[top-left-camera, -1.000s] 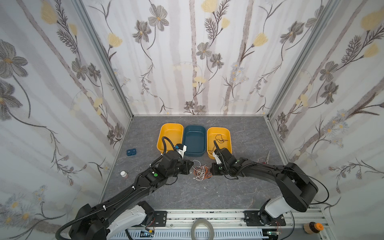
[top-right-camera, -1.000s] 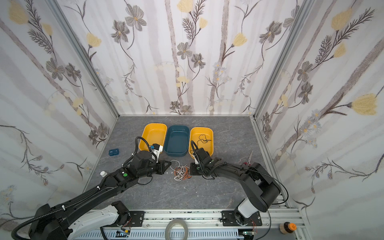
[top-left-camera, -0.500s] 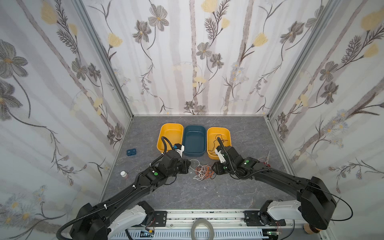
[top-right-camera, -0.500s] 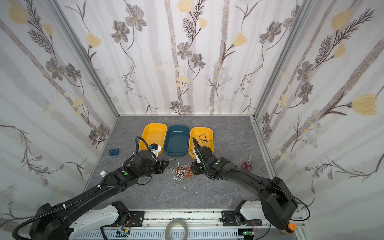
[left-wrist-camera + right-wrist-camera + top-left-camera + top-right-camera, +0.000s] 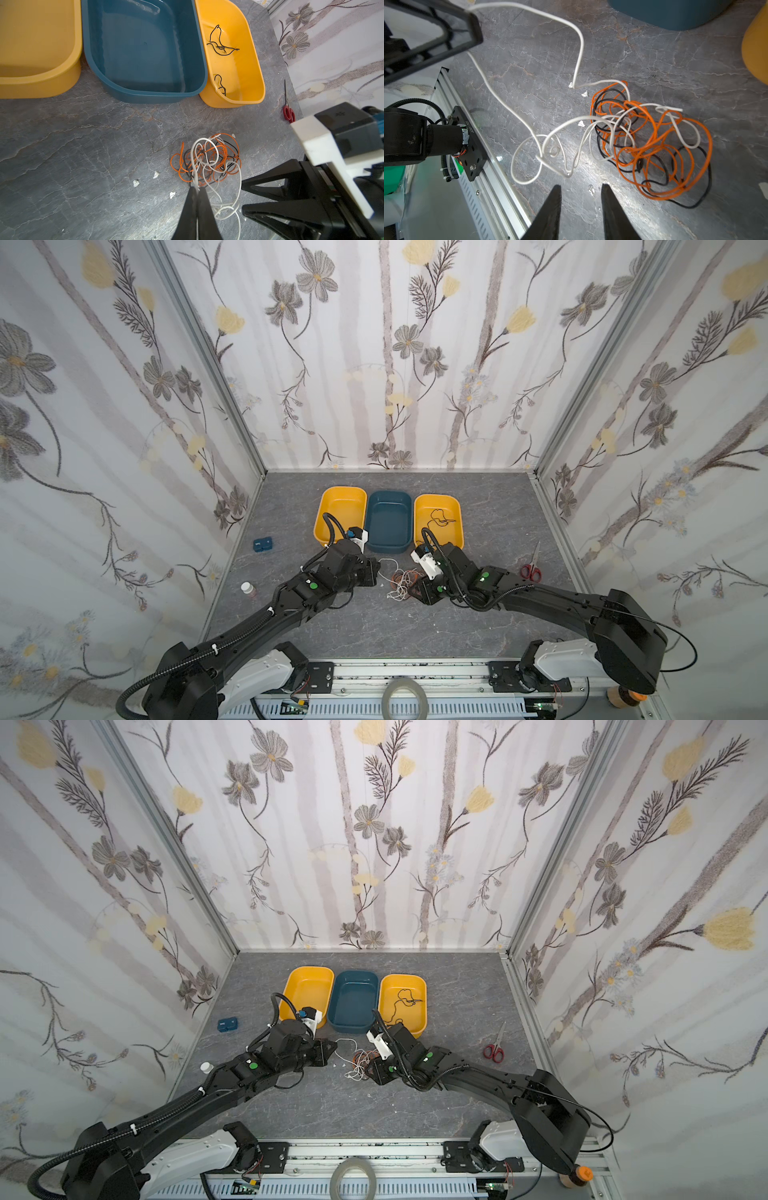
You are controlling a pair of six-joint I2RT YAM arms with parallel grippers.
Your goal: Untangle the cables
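Observation:
A tangle of orange, white and black cables [image 5: 404,583] [image 5: 360,1061] lies on the grey table between my two grippers. My left gripper [image 5: 196,188] [image 5: 376,568] is shut on a white cable [image 5: 579,41], which runs in loose loops from its tips back into the tangle [image 5: 207,160]. On the other side of the pile, my right gripper [image 5: 581,187] [image 5: 417,593] hangs low over the table, open, with only bare table between its fingers; the tangle [image 5: 650,145] is just beyond its tips. Black cable [image 5: 440,519] [image 5: 220,46] lies in the right yellow tray [image 5: 459,510].
Behind the tangle stand a left yellow tray [image 5: 322,510], a blue tray [image 5: 388,494] and the right yellow tray. Red scissors [image 5: 531,570] lie at the right. A small blue box [image 5: 262,544] and a white bottle [image 5: 247,590] sit left. A tape roll [image 5: 405,695] rests on the front rail.
My right gripper has opened, and its arm has swung out to the right while the gripper stayed by the tangle. The left gripper keeps its hold on the white cable.

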